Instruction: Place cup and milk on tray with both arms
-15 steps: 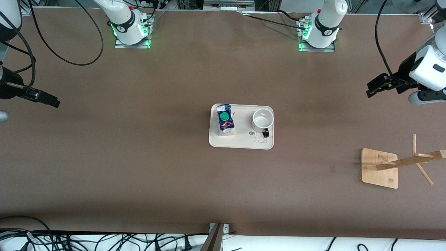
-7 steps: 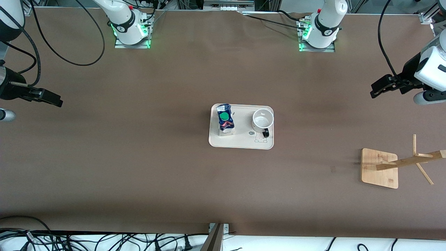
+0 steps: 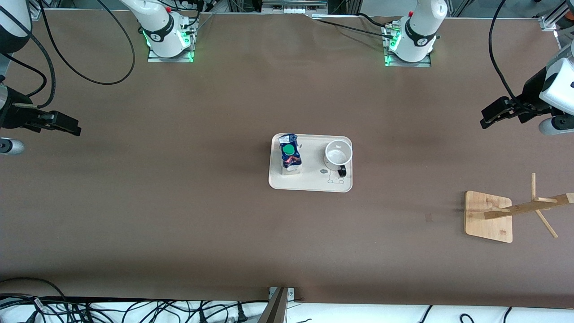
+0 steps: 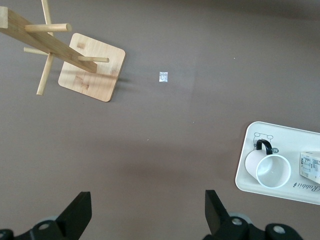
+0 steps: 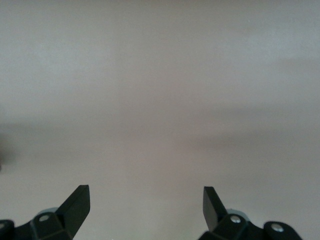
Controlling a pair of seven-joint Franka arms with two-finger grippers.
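Note:
The cream tray [image 3: 310, 183] lies in the middle of the table. The milk carton [image 3: 290, 154] stands upright on it at the right arm's end. The white cup [image 3: 337, 155] stands upright on it at the left arm's end, its black handle toward the front camera. The left wrist view shows the tray [image 4: 243, 175], the cup [image 4: 270, 169] and part of the carton [image 4: 310, 165]. My left gripper [image 3: 488, 117] is open and empty, raised over bare table at the left arm's end; it shows in its own view [image 4: 146, 200]. My right gripper [image 3: 71, 129] is open and empty over bare table at the right arm's end, seen also in its own view [image 5: 146, 196].
A wooden rack with a square base [image 3: 488, 216] and a leaning pegged post [image 3: 529, 207] stands toward the left arm's end, nearer the front camera than the tray; it also shows in the left wrist view [image 4: 91, 74]. Cables lie along the table's edges.
The left gripper has drawn slightly farther outward from the tray toward its own end of the table. The tray, cup and carton have not moved.

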